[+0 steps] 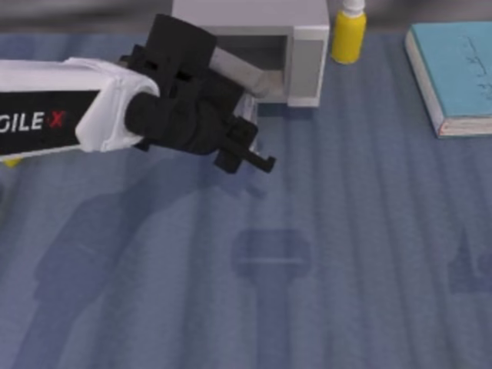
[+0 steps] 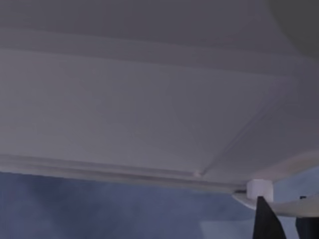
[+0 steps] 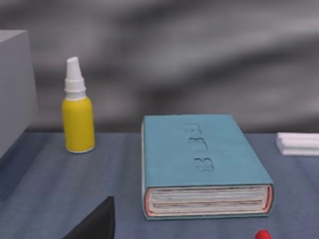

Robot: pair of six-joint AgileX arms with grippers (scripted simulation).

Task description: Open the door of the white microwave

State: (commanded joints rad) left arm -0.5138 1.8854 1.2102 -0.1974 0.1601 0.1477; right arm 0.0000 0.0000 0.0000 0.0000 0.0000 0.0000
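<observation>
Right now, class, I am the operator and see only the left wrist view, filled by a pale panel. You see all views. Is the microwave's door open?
Observer: Yes. From above, the door stands partly swung out from the white microwave, cavity showing.
Operator: Where are the arms?
Observer: The left gripper is in front of the microwave, close by the door; the right arm is outside the top view.
Operator: Anything beside the microwave?
Observer: A yellow bottle stands just at its right.

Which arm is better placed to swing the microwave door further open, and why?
Left. Its gripper sits right in front of the white microwave, by the partly open door. The right arm is absent from the top view.
</observation>
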